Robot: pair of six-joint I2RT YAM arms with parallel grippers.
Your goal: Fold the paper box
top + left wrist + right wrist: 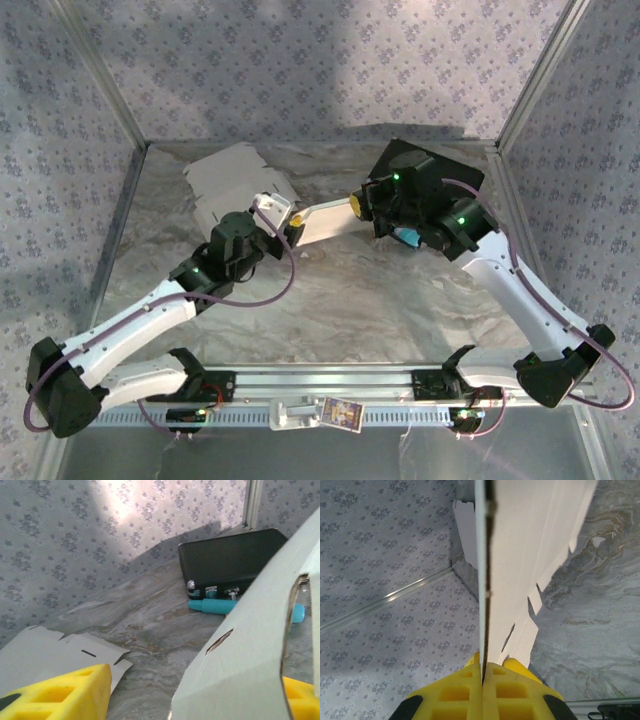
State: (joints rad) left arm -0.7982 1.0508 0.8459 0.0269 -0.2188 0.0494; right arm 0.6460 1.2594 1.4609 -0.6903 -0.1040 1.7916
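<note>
Floral walls close in a marbled bench, where a spare flat sheet lies at the far left and a black case sits at the far right with a teal pen just beside it. Between them the box, a flat cut blank, is lifted off the bench, and the right claw has its yellow fingers pressed tight on one end of it. The left claw is at the other end with its jaws apart, the blank standing between its fingers, clear of the left one and close against the right.
</note>
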